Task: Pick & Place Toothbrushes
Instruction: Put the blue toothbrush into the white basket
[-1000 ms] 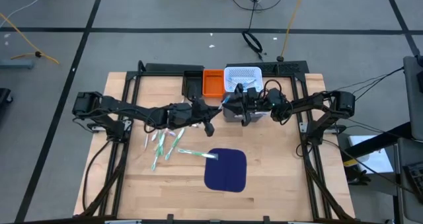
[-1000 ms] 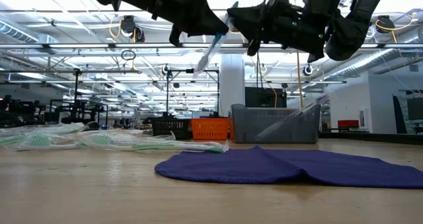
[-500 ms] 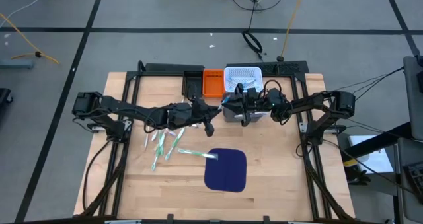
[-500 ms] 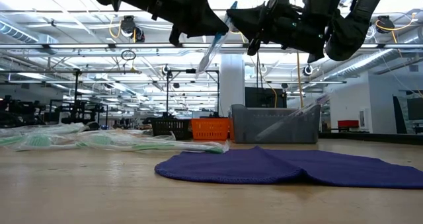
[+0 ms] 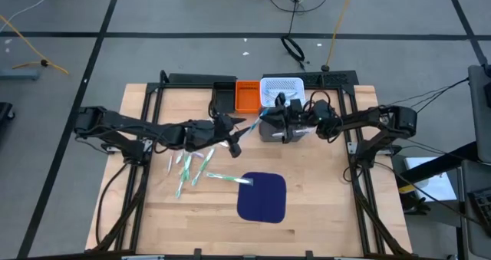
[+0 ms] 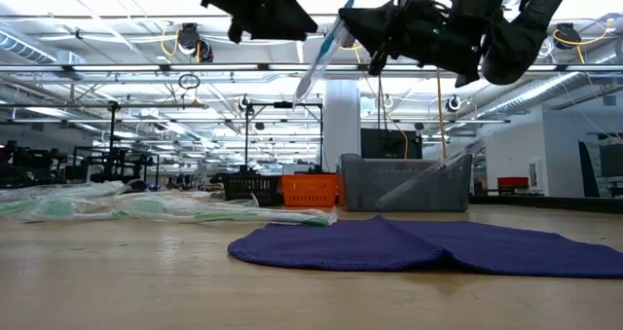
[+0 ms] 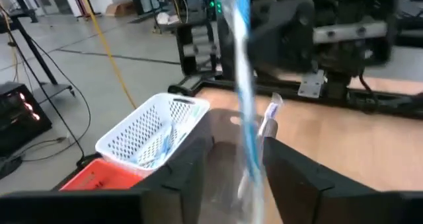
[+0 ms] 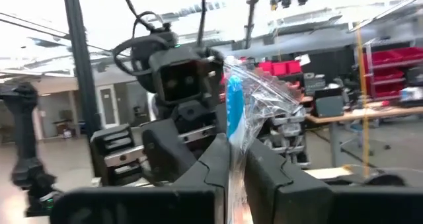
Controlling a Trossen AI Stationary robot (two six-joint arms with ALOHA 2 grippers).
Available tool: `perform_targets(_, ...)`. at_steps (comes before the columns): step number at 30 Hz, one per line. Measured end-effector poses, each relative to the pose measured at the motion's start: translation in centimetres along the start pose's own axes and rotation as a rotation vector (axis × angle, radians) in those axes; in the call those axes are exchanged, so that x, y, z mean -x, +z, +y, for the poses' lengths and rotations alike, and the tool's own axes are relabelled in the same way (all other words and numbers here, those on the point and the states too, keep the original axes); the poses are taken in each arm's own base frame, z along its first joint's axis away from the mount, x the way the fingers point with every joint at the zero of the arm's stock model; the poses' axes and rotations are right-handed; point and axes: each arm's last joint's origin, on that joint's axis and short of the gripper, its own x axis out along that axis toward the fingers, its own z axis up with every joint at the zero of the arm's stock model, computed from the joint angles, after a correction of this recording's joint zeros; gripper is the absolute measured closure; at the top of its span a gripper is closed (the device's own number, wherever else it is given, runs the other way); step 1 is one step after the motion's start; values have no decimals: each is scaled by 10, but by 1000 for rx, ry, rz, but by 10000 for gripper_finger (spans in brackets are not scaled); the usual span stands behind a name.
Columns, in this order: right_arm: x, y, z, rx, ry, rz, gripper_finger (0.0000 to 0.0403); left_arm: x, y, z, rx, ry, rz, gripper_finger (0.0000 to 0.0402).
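We are handing over in mid-air: our left gripper (image 5: 232, 136) is now backing off with fingers parted, leaving the wrapped blue toothbrush (image 6: 322, 57) pinched in our right gripper (image 5: 265, 124), just short of the grey bin (image 6: 404, 184) beyond it.

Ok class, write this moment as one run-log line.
handover | right gripper: jaws shut on toothbrush, midair | left gripper: jaws open at its other end | other toothbrushes: some on table, some in white basket
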Motion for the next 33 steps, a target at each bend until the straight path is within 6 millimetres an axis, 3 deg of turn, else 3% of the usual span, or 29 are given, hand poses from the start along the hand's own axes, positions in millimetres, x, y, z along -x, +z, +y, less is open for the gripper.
perform_targets(5,8,13,-13,47,-107,-12,387,8,-4,-2,21,-18,68,217)
perform_targets(16,31,30,-44,242,-591,62,387,12,-13,-5,55,-22,157,215)
perform_targets(24,45,35,-62,283,-848,59,387,12,-14,-5,55,-21,164,215)
perform_targets(33,50,34,-67,269,-895,77,387,12,-14,-5,54,-20,164,215)
